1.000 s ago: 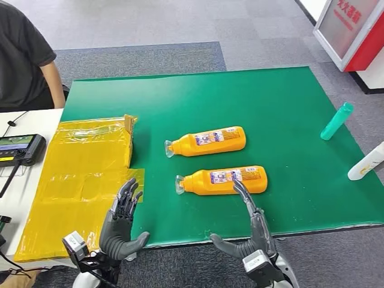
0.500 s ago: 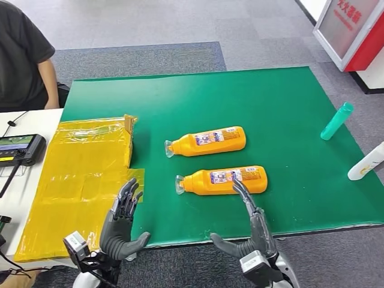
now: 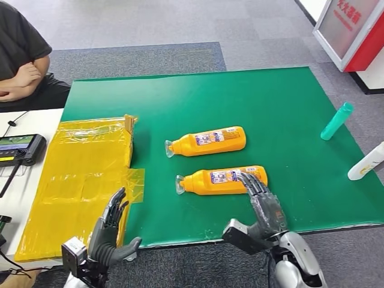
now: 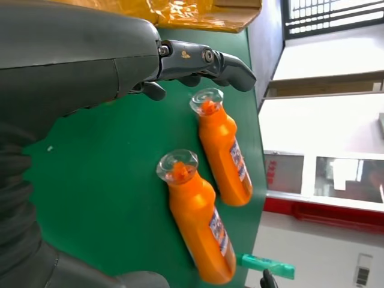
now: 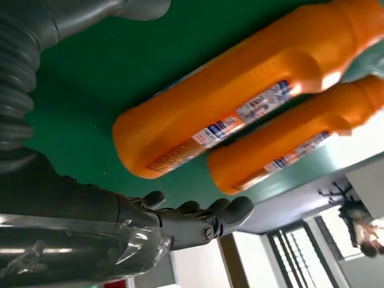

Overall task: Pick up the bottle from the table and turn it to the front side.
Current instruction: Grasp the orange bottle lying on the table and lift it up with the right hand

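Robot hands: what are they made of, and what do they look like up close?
Both the left hand and right hand have dark grey, metallic-looking jointed fingers with visible screws, thick grey thumbs and ribbed grey wrist covers. Small silver boxes sit at the wrists. The right forearm is glossy silver.

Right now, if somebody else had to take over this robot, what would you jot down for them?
Left hand: open, holds nothing, low at the table's near edge by the yellow bag.
Right hand: open, fingers reaching at the base end of the near orange bottle; no grip.
Both orange bottles lie on their sides on the green mat, the far bottle just behind.
Done: nothing lifted. Left: grip, lift, turn to front.
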{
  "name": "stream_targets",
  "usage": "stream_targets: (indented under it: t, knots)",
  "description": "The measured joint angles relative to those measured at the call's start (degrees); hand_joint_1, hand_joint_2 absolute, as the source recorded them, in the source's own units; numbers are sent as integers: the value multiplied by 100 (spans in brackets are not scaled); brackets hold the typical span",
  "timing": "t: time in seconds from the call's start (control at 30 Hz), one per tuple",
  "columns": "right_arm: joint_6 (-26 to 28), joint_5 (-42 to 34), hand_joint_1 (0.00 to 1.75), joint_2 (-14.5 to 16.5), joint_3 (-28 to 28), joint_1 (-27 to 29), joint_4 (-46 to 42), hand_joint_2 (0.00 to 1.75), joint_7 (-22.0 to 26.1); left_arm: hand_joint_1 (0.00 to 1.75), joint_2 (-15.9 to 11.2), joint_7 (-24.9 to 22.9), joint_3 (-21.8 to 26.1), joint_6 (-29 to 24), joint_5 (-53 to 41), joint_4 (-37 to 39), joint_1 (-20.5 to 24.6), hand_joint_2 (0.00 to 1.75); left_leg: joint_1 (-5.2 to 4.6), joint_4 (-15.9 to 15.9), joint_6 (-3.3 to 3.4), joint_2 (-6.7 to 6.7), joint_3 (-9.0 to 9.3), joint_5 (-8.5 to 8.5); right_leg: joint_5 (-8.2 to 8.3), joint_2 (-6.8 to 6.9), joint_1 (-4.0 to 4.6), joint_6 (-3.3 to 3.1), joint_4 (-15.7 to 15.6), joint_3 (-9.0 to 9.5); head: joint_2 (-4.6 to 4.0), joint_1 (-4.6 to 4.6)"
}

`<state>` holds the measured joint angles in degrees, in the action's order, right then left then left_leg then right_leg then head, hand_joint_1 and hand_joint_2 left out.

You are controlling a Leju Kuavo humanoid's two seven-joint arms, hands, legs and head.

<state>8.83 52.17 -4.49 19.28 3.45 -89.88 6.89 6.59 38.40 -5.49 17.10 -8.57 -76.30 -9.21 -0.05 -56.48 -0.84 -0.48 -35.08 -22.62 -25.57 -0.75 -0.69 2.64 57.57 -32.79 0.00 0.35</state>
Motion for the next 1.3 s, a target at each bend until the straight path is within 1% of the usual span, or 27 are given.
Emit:
stream_targets:
  t: [0.1,0.27,0.37,0.5,0.6,0.77,0.87,1.0,1.3]
  knots:
    - [-304,172,0,-157,-10,-312,218,175,-251,0,7,10,121,-91,-135,26,9,175,-1,0,5,0,-1,6,5,0,-1,6,0,-1,0,-1]
    - [-861,325,0,-449,21,-1030,473,175,-648,0,66,38,313,-124,-204,48,136,175,-2,-1,10,1,-2,14,12,1,-3,11,0,-1,0,0]
    - [-939,331,0,-548,39,-1264,557,175,-688,0,93,38,374,-125,-221,61,157,175,-3,-2,11,0,-2,14,13,0,-3,13,0,0,0,0]
    - [-969,340,0,-607,79,-1383,633,175,-714,0,120,38,422,-132,-250,74,159,175,-6,-2,12,0,-4,14,13,0,-5,13,0,0,0,0]
    - [-1140,343,0,-674,172,-1573,759,175,-817,0,138,39,467,-150,-342,84,166,175,-7,-2,12,0,-5,13,13,0,-5,13,0,-2,0,0]
    - [-1754,234,0,-809,463,-2122,1191,175,-951,0,167,40,496,-219,-437,122,191,175,-7,-2,15,0,-5,17,16,0,-6,18,0,-1,0,0]
    - [-2104,6,0,-889,725,-2483,1599,175,-905,0,166,40,499,-277,-423,148,206,175,-8,-3,19,0,-5,21,19,0,-7,21,0,-1,0,1]
    - [-2193,-230,0,-942,1020,-2792,2048,175,-859,0,161,40,501,-316,-405,184,225,175,-10,-4,22,0,-6,23,20,1,-8,23,0,-1,0,-1]
    - [-2364,-603,0,-947,1589,-3323,2912,175,-913,0,157,40,496,-398,-338,269,293,175,-11,-4,23,0,-7,23,20,1,-10,24,0,-1,0,1]
